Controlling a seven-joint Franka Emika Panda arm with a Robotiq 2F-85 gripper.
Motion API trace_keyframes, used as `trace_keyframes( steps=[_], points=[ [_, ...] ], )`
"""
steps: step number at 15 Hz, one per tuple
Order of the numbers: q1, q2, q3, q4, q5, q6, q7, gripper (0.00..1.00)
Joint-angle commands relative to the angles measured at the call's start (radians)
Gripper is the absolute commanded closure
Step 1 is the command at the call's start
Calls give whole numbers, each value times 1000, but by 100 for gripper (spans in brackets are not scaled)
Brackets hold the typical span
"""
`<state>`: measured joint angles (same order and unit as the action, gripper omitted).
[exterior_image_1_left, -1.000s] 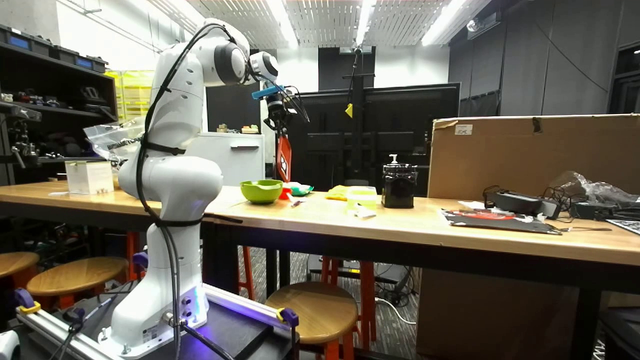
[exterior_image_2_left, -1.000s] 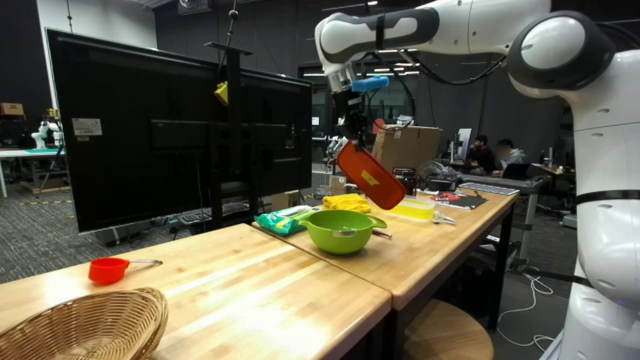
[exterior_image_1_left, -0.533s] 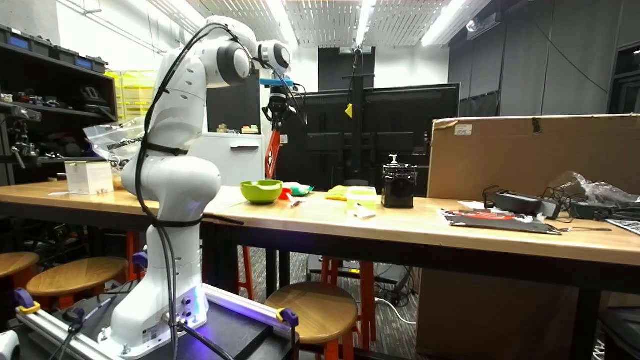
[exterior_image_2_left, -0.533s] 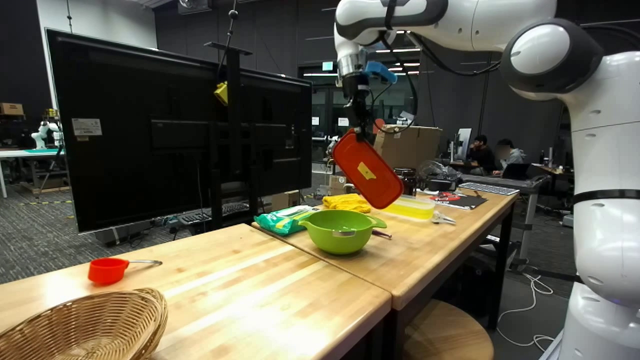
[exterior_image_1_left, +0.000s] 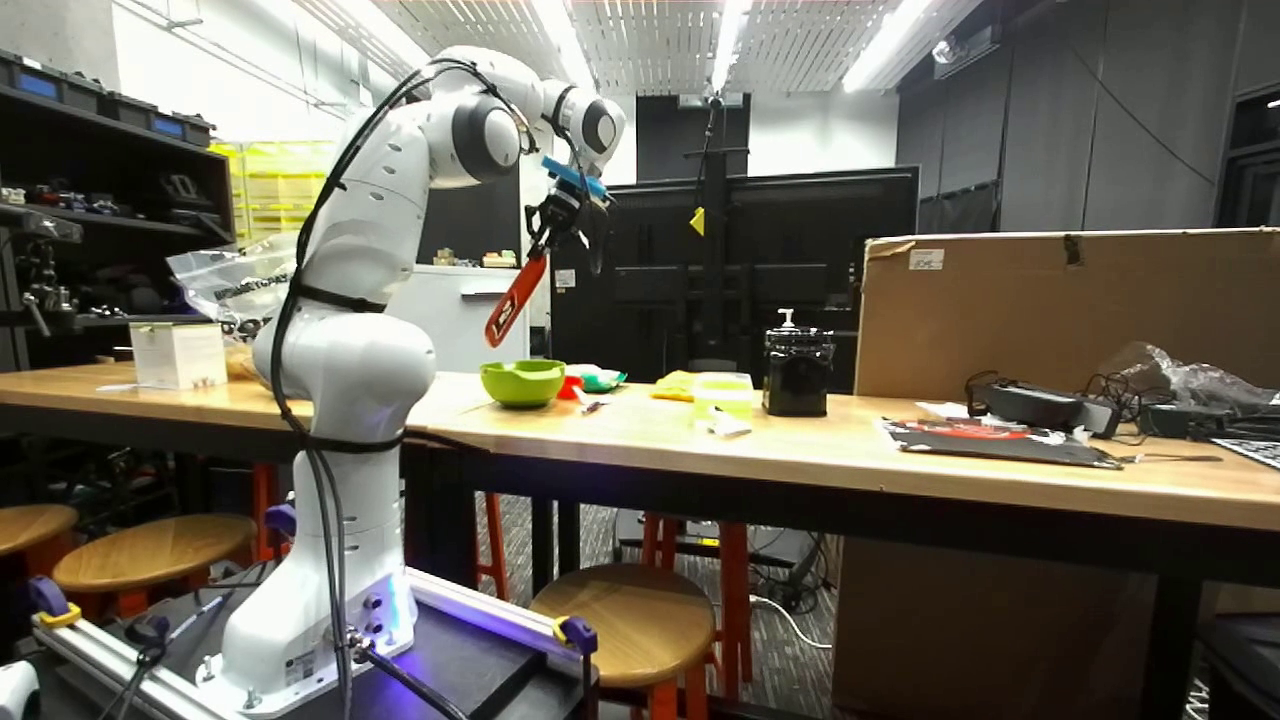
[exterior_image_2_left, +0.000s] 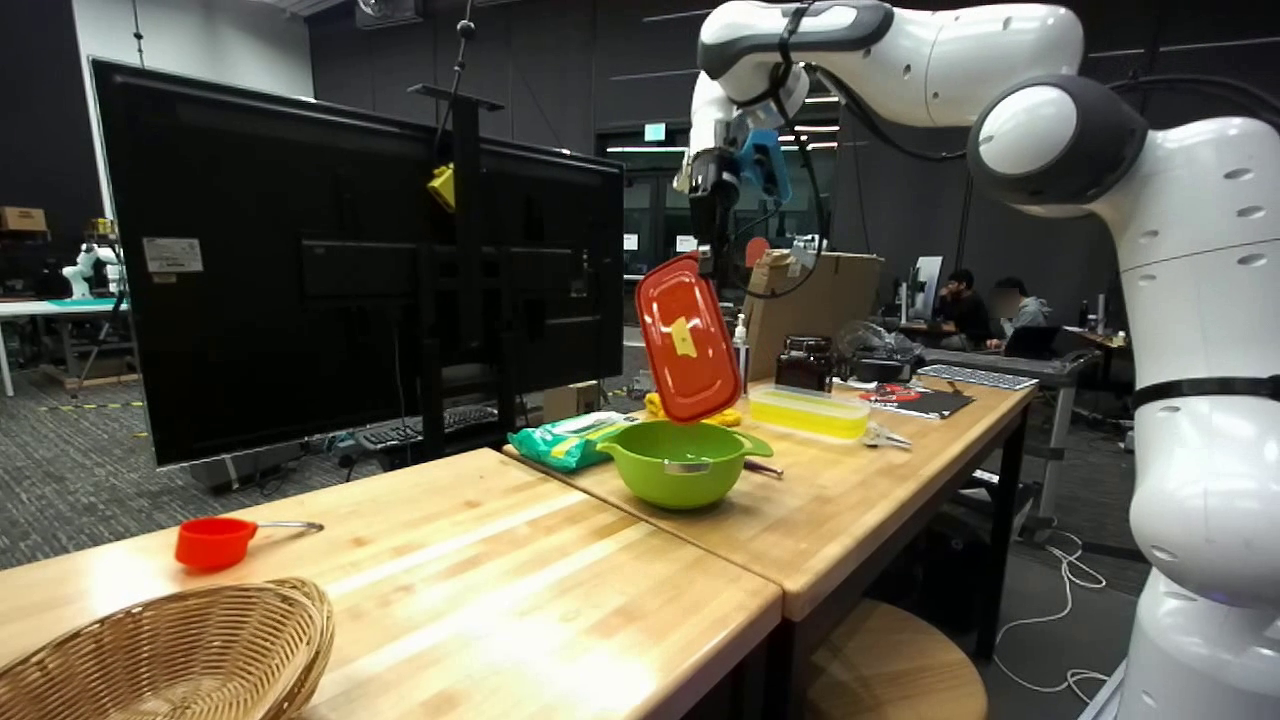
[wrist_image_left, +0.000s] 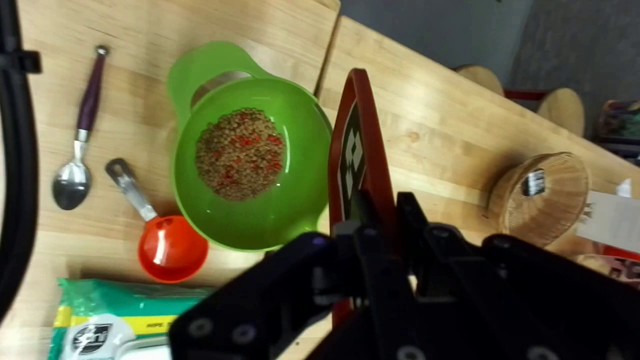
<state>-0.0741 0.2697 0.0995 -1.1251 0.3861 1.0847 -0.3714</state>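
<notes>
The arm (exterior_image_1_left: 375, 225) stands tall, bent over the counter (exterior_image_2_left: 810, 510) and pointing down. Its pincer (wrist_image_left: 385, 205) squeezes a lid (exterior_image_2_left: 700, 358), which hangs tilted above the bowl (exterior_image_2_left: 672, 485).

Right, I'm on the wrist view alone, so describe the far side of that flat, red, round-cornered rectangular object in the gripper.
Observer: In an exterior view, that side of the flat red object bears a yellow patch.
Operator: Now tell me whether it touches the round green bowl.
Observer: It doesn't; an exterior view shows a gap between its lower end and the bowl.
Operator: Name one thing outside my picture.
Observer: Both exterior views show a dark, boxy jar, seemingly glass.
</notes>
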Motion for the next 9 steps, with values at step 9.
trace_keyframes(
  steps=[9],
  points=[
    [19,199,32,41,269,-160,24,97]
  ],
)
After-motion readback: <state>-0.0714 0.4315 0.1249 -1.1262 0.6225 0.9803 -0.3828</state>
